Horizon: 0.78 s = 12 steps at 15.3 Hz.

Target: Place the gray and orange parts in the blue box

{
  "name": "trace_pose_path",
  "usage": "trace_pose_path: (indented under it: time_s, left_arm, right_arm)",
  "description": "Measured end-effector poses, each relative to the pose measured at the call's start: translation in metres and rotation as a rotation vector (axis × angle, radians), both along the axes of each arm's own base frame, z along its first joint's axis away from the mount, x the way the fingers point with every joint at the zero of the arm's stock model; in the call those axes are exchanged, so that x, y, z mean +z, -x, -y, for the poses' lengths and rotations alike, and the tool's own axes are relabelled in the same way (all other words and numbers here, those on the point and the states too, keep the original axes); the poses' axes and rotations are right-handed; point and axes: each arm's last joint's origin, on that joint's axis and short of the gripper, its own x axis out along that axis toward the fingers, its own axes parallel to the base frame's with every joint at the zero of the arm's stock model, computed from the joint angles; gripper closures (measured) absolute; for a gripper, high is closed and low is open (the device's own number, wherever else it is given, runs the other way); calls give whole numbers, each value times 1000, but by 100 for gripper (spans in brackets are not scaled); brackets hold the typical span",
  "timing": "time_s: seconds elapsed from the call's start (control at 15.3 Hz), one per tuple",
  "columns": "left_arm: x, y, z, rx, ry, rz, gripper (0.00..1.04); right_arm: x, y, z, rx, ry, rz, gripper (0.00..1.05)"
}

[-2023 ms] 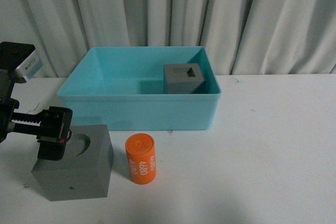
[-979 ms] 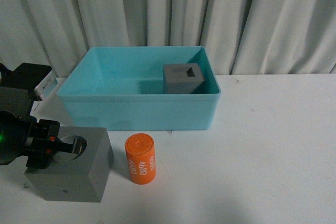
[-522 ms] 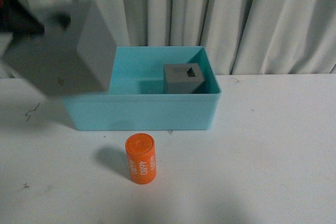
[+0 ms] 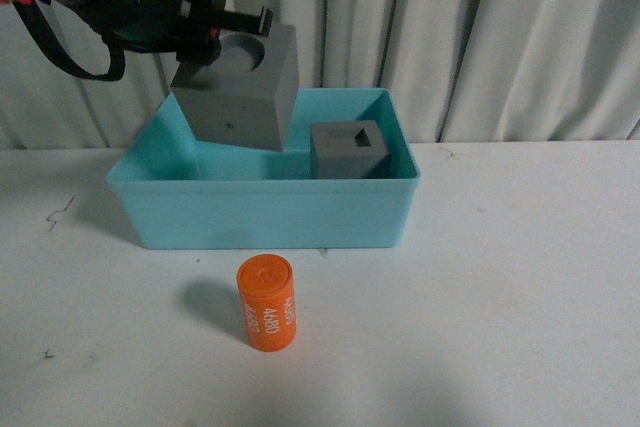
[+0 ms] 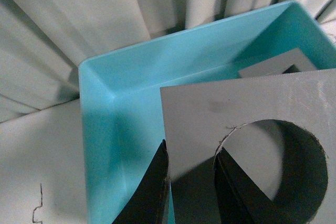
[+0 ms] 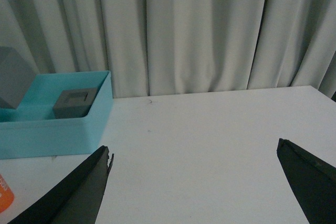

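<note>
Your left fingers (image 5: 155,187) are pinching the gray cube (image 4: 240,97) by its wall, holding it tilted above the blue box's (image 4: 265,212) 9 o'clock half and hiding the rear rim there. Your right fingers (image 6: 79,192) are gaping apart.

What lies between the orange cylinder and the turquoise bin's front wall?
Nothing; front view shows only bare white table between orange cylinder and turquoise bin.
</note>
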Motion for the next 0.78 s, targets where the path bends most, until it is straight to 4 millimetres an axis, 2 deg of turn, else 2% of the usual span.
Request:
trace_pose_path:
  time_s: [0.13, 0.26, 0.52, 0.78]
  left_arm:
    - [-29, -15, -10, 32, -66, -58, 86]
    - [-41, -22, -17, 44, -93, -81, 86]
    - [-41, -29, -16, 46, -98, -66, 86]
    - [-51, -36, -18, 53, -106, -95, 86]
  right_arm:
    - [0, 0, 0, 0, 0, 0, 6]
    - [0, 0, 0, 0, 0, 0, 6]
    - [0, 0, 0, 0, 0, 0, 6]
    - [0, 0, 0, 0, 0, 0, 6]
